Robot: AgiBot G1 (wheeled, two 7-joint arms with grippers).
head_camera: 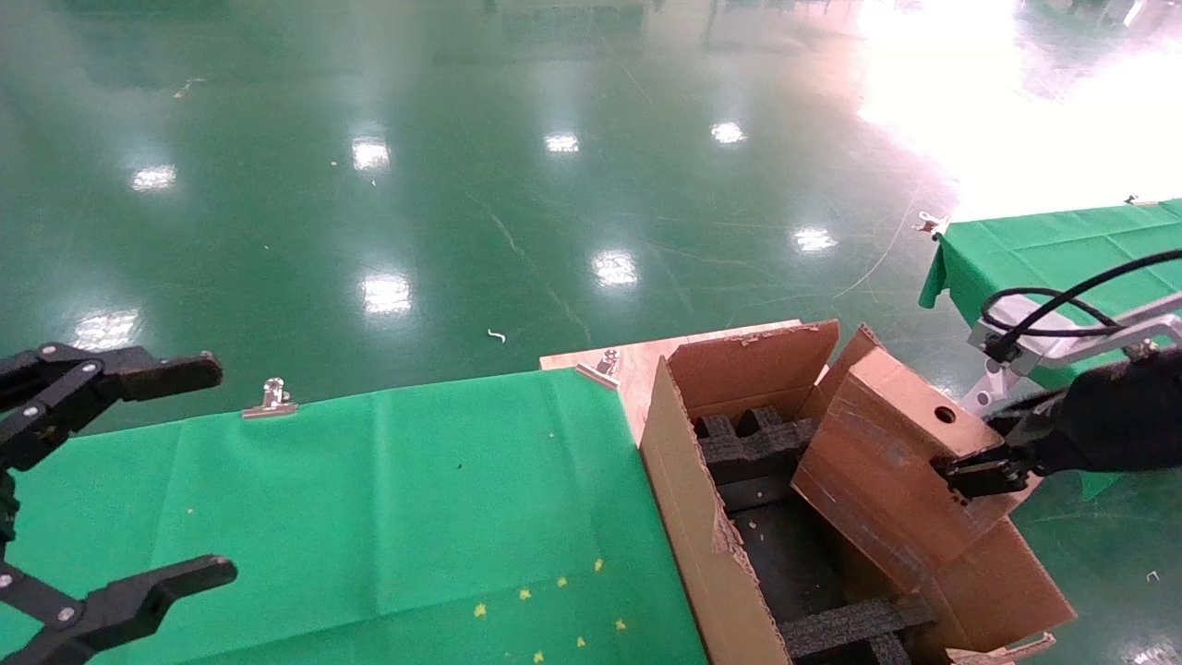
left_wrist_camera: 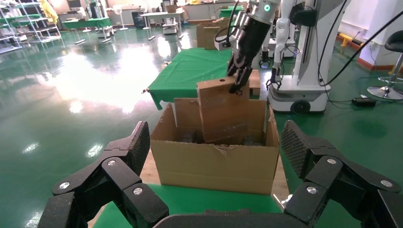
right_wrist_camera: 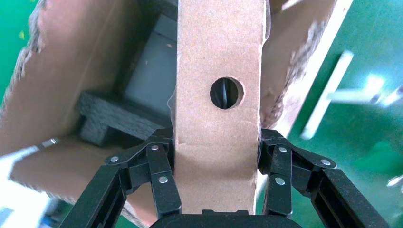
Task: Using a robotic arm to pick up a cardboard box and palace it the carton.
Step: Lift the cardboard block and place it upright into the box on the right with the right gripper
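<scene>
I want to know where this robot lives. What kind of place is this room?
Probably a big robot lab or workshop hall. It has a wide shiny green floor, metal shelving along one side, and another white robot on a wheeled base standing behind the carton.

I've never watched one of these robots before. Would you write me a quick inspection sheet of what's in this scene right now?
Surface: table under green cloth, held by metal clips.
Job's things: cardboard box tilted, lower end inside the open carton with black foam inserts.
Clutter: small yellow specks on the cloth.
Grippers: right gripper clamps the box's holed end; left gripper open, empty, over the table.
Cables: black cable on the right arm.
Surroundings: shiny green floor; second green table.
</scene>
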